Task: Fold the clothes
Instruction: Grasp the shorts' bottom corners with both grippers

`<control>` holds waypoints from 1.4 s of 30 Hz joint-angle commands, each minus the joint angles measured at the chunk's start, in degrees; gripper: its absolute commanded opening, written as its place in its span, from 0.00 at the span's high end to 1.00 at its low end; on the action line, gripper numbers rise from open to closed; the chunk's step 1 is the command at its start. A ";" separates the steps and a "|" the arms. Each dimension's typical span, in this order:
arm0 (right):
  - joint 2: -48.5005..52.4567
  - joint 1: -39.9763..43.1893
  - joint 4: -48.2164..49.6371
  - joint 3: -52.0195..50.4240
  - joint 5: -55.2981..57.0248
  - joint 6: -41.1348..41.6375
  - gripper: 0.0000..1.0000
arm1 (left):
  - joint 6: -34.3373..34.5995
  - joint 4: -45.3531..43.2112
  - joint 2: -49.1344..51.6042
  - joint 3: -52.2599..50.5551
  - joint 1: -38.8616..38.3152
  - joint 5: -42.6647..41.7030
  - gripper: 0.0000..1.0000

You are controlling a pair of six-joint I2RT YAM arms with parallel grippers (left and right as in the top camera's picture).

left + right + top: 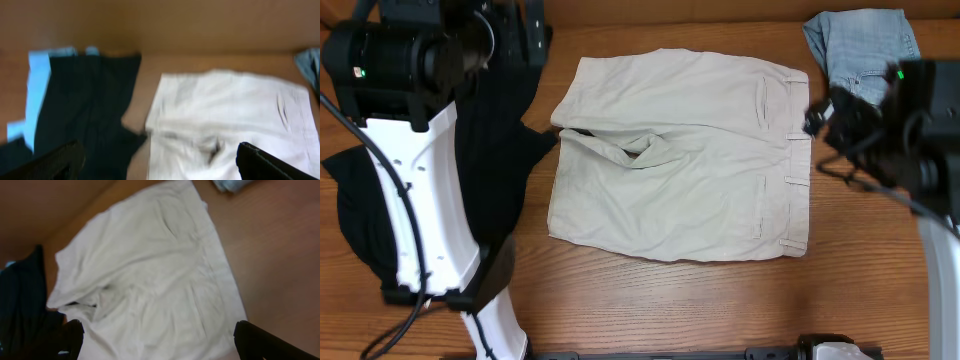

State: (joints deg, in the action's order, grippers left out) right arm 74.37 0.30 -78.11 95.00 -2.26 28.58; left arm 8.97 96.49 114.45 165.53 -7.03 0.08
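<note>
Light beige shorts [690, 165] lie spread flat in the middle of the table, waistband [798, 160] to the right and a rumpled fold near the crotch [620, 148]. My right gripper [820, 115] hovers open over the waistband's far end; in the right wrist view its fingertips [70, 339] stand wide apart above the shorts [150, 270] with nothing between them. My left gripper [162, 170] is open too, raised above the gap between the black garment [90, 110] and the shorts [225, 115], holding nothing.
The black garment [490, 150] lies left of the shorts, partly under my left arm [420, 200]. A light blue piece [37, 85] shows beside it. Faded denim [860, 45] sits at the far right corner. Bare wood [670, 300] runs along the near edge.
</note>
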 commanded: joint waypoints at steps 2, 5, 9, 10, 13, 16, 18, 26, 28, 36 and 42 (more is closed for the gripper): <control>-4.11 -0.02 -6.12 -1.42 4.66 4.70 0.00 | 9.51 0.31 -9.84 -18.91 -0.11 0.94 0.00; -6.08 -0.02 -8.63 -4.39 4.72 6.23 0.00 | 17.27 0.31 -15.32 -31.98 -0.11 5.88 0.00; -6.86 -0.02 -8.63 -10.23 4.13 9.09 0.00 | 30.32 0.07 -18.88 -47.39 -0.11 7.69 0.00; -6.62 -0.02 -8.04 -12.31 3.54 9.94 0.00 | 34.77 -0.15 -19.23 -51.49 -0.13 7.80 0.00; -6.08 -0.02 -5.73 -17.27 1.22 10.47 0.00 | 45.33 -1.46 -19.12 -60.52 -0.17 6.27 0.00; -5.60 -0.02 -2.51 -22.21 0.42 10.47 0.00 | 47.93 -8.00 -18.99 -71.17 -0.17 1.31 0.00; -5.40 -0.02 -1.07 -24.70 0.26 10.47 0.00 | 47.84 -13.22 -18.84 -78.20 -0.17 -1.66 0.00; -5.11 -0.02 2.69 -31.19 -1.01 10.45 0.00 | 48.54 -30.77 -18.84 -98.55 -0.17 -8.48 0.06; -5.11 -0.02 3.08 -31.71 -0.83 10.45 0.00 | 49.86 -33.40 -18.84 -101.74 -0.17 -8.50 0.06; -5.07 -0.02 3.39 -31.74 1.38 10.45 0.00 | 52.94 -44.46 -18.84 -110.25 -0.17 -6.93 0.13; -5.07 -0.02 4.17 -31.76 1.36 10.47 0.00 | 53.00 -50.58 -18.84 -113.55 -0.17 -4.59 0.19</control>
State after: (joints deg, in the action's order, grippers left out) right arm 69.38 0.30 -74.39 63.35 -1.89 38.79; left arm 60.75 47.22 95.90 53.87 -7.03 -6.37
